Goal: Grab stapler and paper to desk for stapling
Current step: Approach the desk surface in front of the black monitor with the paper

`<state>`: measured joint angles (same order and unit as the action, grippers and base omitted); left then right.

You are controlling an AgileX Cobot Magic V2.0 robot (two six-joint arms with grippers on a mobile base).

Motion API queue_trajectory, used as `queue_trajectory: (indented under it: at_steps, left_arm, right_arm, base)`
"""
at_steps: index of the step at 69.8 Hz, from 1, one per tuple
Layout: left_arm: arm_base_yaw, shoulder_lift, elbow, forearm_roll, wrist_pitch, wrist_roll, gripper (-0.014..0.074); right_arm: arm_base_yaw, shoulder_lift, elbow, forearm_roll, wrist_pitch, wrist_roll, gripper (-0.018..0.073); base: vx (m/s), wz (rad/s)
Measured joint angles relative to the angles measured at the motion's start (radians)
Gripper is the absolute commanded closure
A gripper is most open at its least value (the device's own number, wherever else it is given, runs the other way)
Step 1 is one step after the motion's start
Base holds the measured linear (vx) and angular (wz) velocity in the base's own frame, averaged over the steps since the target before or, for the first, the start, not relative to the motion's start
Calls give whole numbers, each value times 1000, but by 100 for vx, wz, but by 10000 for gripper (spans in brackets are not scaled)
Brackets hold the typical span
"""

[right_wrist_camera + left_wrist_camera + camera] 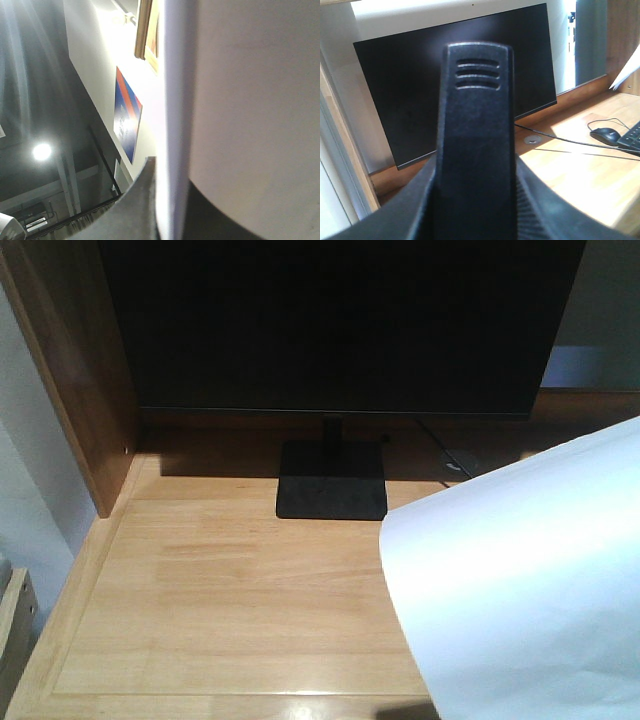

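The black stapler (475,130) fills the middle of the left wrist view, its ribbed end pointing away from the camera. My left gripper (475,205) is shut on it, one finger (395,215) on each side. The white paper (530,580) hangs curved in the air over the right part of the desk (230,590). In the right wrist view the paper (250,100) stands edge-on, and my right gripper (172,210) is shut on its lower edge. Neither gripper shows in the front view. A corner of the paper (626,74) shows at the right of the left wrist view.
A dark monitor (330,330) on a black stand (332,480) stands at the back of the desk. A wooden side panel (80,370) walls the left. A mouse (605,134), keyboard corner (632,137) and cable grommet (534,140) lie to the right.
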<state>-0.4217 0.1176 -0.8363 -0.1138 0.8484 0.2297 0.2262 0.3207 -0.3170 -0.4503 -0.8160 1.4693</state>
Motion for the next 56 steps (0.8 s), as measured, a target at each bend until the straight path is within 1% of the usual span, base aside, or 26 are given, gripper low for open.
queue_trajectory:
  at_steps: [56]
  left_arm:
    - [0,0,0,0,0,0,603]
  right_arm:
    - [0,0,0,0,0,0,565]
  base:
    - [6,1]
